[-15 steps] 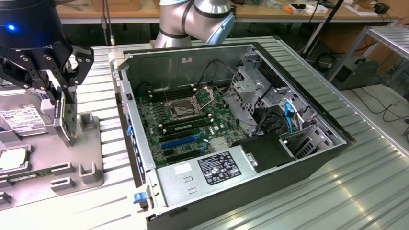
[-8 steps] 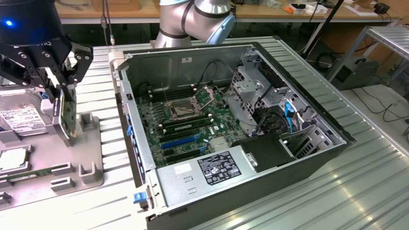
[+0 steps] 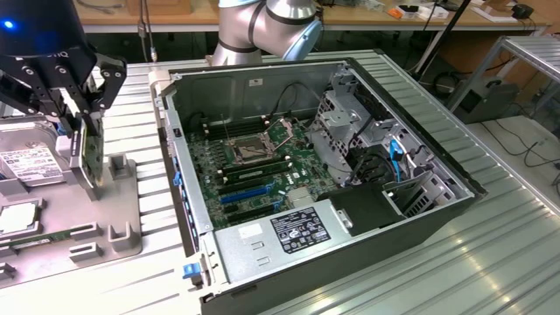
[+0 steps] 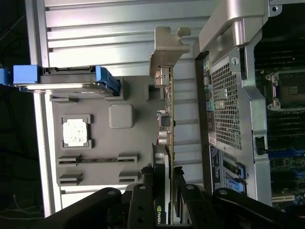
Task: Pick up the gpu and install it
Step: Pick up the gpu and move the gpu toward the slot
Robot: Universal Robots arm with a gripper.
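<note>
One thing is in the grip: the gpu [image 3: 90, 157]. To the exterior view's left of the open computer case [image 3: 254, 82], a silver hard drive [image 3: 31, 161] with a white label lies flat on the grey moulded parts tray [image 3: 131, 197], with a square processor chip [image 3: 16, 220] nearer the camera. Just nearer the case than the drive hangs the black gripper [image 3: 81, 118], its fingers clamped on the card's thin flanks. The card stands on edge over the tray; whether its lower edge has left its holder I cannot tell.

From the wrist, the gripper [image 4: 167, 167] straddles the gpu [image 4: 170, 119] seen edge-on – a thin green board with a dark face. Its long axis runs straight away from the fingers to the stepped silver metal bracket [image 4: 167, 52] at the far end, roughly parallel with the case's perforated outer wall [image 4: 224, 105] beside it. The drive [image 4: 66, 81], with blue plastic rails, and the chip [image 4: 76, 132] sit on the tray [image 4: 138, 138] on the side of the card away from the case.

Inside the case the green motherboard [image 3: 254, 157] lies flat, and its blue expansion slots [image 3: 245, 193] lie beyond the case's near wall from the held card. A boxy grey power supply [image 3: 289, 233] with a printed label fills the case's nearest corner.
</note>
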